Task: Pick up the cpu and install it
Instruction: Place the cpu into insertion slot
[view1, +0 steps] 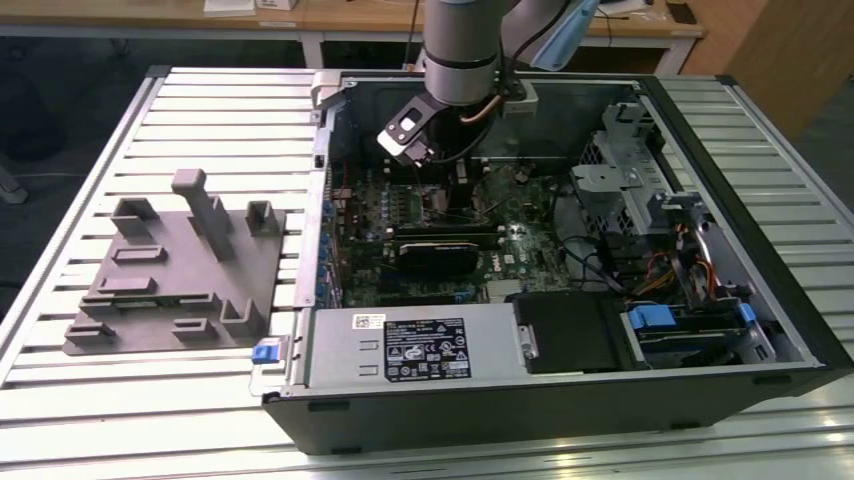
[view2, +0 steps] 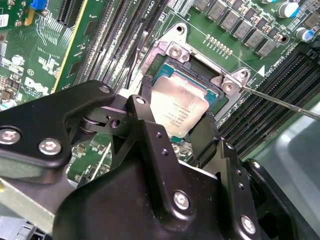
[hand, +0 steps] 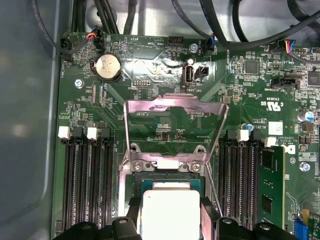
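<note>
The cpu (view2: 179, 106), a flat square chip with a silvery top, sits at the open socket (view2: 200, 65) on the green motherboard, level with the socket frame. My gripper (view2: 176, 111) is shut on it, one black finger (view2: 145, 92) against one edge and the other finger (view2: 206, 131) against the opposite edge. In the first wrist view the cpu (hand: 170, 212) lies between the same fingers, just below the raised metal load plate (hand: 172, 107). In the exterior view the gripper (view1: 422, 152) reaches down into the open computer case (view1: 747, 150) at its far left part.
A thin socket lever wire (view2: 282, 102) sticks out beside the socket. Memory slots (hand: 85, 185) flank it on both sides. A silver power-supply box (view1: 414, 345), a black heatsink block (view1: 434, 250), drive cages (view1: 654, 190) and cables fill the case. A grey fixture plate (view1: 174, 270) lies on the slatted table.
</note>
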